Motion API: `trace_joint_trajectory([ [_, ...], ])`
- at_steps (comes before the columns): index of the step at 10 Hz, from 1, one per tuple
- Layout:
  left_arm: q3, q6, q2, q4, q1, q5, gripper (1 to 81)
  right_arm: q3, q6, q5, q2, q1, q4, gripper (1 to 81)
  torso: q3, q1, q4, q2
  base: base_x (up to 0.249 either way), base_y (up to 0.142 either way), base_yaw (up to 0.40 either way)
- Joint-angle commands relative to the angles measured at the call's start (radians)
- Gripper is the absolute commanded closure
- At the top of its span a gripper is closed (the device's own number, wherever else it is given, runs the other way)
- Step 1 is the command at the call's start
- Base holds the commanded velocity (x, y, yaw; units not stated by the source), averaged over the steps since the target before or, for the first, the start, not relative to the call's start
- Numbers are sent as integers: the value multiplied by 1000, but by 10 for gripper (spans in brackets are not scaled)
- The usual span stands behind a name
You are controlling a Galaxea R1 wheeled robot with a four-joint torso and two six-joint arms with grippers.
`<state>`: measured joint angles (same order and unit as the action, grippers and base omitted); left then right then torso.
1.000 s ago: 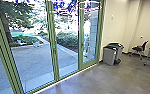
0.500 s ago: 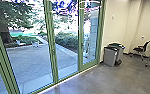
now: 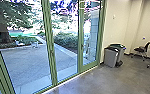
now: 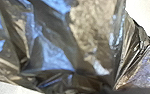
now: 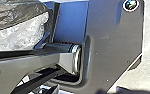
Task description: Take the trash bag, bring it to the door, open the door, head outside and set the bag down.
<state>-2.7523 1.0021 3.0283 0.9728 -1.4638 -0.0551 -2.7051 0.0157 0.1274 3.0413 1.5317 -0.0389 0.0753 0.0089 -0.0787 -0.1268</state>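
From here the crumpled, shiny dark plastic bag [image 4: 91, 37] looks nearer the left end effector, gripped or not I can't tell, with green-framed glass doors [image 3: 51, 57] ahead.

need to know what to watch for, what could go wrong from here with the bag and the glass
The creased trash bag could snag or tear on the green door frame. The see-through glass may be hard to sense, so the robot might bump it. The grey bin near the frame might get knocked.
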Motion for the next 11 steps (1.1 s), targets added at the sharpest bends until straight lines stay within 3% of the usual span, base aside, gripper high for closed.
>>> trace_joint_trajectory([
  [1, -1, 12, 0, 3, 61, -75, 811, 4, 1, 61, 1, -58, 5, 10, -71, 0, 71, 0, 172, 0, 0],
  [2, -1, 12, 0, 3, 61, -75, 811, 2, 3, 63, 1, -58, 5, 10, -83, 0, 84, 0, 173, 0, 0],
  [3, -1, 12, 0, 3, 61, -75, 811, 4, 3, 63, 1, -57, 7, 10, -106, 0, 108, 0, 172, 0, 0],
  [4, -1, 12, 0, 3, 61, -75, 811, 4, 3, 63, 1, -57, 7, 10, -123, 0, 124, 0, 173, 0, 0],
  [5, -1, 12, 0, 3, 61, -75, 811, 2, 3, 63, 1, -57, 7, 10, -85, 0, 87, 0, 173, 0, 0],
  [6, -3, 12, 0, 3, 61, -75, 811, 4, 3, 61, 3, -58, 7, 10, -98, -1, 107, -1, 172, 0, 0],
  [8, -3, 12, 0, 3, 61, -75, 811, 4, 3, 63, 3, -57, 7, 10, -207, -1, 116, -1, 172, 0, 0],
  [9, -3, 12, 0, 3, 61, -75, 811, 2, 3, 63, 3, -57, 7, 10, -206, -1, 116, -1, 173, 0, 0],
  [10, -3, 12, 0, 3, 61, -75, 811, 2, 3, 63, 3, -58, 7, 10, -116, -1, 116, -1, 173, 0, 0],
  [11, -3, 10, 0, 3, 61, -75, 811, 4, 3, 61, 3, -58, 7, 10, -133, -1, 116, -1, 173, 0, 0],
])
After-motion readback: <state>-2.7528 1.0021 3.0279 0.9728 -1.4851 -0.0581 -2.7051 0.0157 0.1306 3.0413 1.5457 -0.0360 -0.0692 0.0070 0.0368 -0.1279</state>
